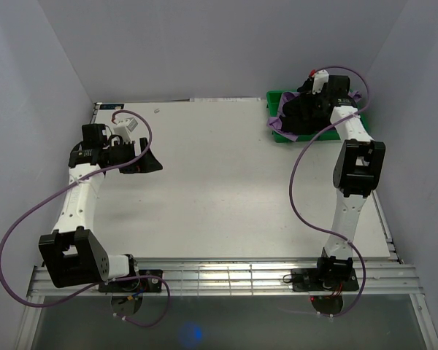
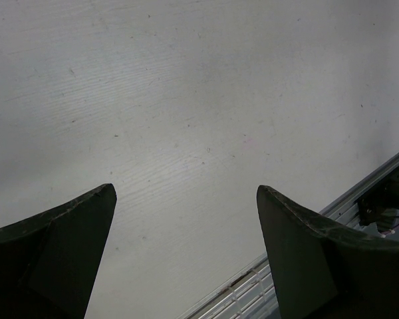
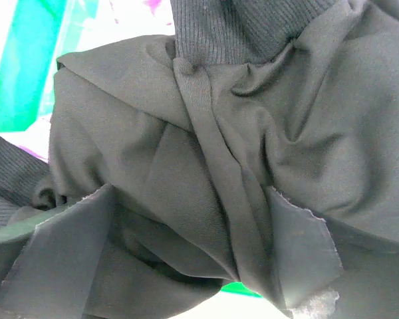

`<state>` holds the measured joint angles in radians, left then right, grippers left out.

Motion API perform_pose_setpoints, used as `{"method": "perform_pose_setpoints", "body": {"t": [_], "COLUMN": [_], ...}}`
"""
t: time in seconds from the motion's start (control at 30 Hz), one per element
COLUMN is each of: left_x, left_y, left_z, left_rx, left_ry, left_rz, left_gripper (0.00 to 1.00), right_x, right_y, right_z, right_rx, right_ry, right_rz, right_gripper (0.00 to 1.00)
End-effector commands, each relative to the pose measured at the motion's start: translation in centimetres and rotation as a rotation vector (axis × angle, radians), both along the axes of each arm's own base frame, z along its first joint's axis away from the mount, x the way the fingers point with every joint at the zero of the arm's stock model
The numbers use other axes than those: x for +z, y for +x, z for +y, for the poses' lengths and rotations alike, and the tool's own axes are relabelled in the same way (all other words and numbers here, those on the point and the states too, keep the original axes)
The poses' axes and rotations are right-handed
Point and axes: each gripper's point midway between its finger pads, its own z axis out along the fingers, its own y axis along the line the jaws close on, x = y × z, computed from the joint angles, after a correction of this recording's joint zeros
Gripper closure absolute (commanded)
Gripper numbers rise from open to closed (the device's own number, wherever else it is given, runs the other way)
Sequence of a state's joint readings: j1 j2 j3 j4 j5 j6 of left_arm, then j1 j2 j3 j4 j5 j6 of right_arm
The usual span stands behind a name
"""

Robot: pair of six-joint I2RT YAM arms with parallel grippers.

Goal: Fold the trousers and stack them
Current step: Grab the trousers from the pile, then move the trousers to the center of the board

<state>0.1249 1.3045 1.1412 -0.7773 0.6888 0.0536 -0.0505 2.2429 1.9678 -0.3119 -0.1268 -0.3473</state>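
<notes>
Right now the trousers lie bunched in the green bin at one o'clock. The right gripper is spread wide over them, unclenched. The left gripper hangs released at nine o'clock. Closing here could snag the purple garment too.

Seen from above, the right gripper hides much of the black trousers bunched in the green bin. Close up, the cloth runs past every edge. A speck on the table is too small to identify.
</notes>
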Motion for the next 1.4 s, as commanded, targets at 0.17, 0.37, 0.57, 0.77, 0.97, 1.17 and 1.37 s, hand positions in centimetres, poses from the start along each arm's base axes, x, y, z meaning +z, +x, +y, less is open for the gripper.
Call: {"method": "perform_pose_setpoints", "body": {"t": [0.17, 0.37, 0.57, 0.77, 0.97, 1.17, 1.37], "left_x": [0.7, 2.9, 7.3, 11.0, 13.4, 12.9, 9.5], "left_y": [1.0, 1.7, 2.5, 2.7, 2.3, 0.9, -0.2], "left_z": [-0.4, -0.4, -0.1, 2.3, 4.6, 4.2, 4.4], "left_rx": [-0.007, -0.002, 0.014, 0.044, 0.041, -0.037, -0.057], "left_ry": [-0.036, -0.051, -0.097, -0.197, -0.264, -0.201, -0.127], "left_rz": [0.0, -0.034, -0.118, -0.174, -0.235, -0.312, -0.3], "left_gripper": [0.02, 0.02, 0.02, 0.02, 0.02, 0.02, 0.02], "right_x": [7.0, 19.4, 31.9, 38.5, 36.9, 27.5, 19.2], "right_y": [0.1, -3.0, -9.7, -17.0, -23.3, -26.7, -28.4], "right_z": [0.1, 1.9, 4.6, 7.9, 15.8, 24.1, 31.4], "right_rx": [0.04, 0.095, 0.186, 0.314, 0.562, 0.689, 0.74], "right_ry": [0.021, 0.081, 0.182, 0.303, 0.509, 0.615, 0.8], "right_rz": [-0.12, -0.301, -0.519, -0.637, -0.52, -0.286, -0.028], "right_gripper": [0.92, 0.92, 0.92, 0.92, 0.92, 0.92, 0.8]}}
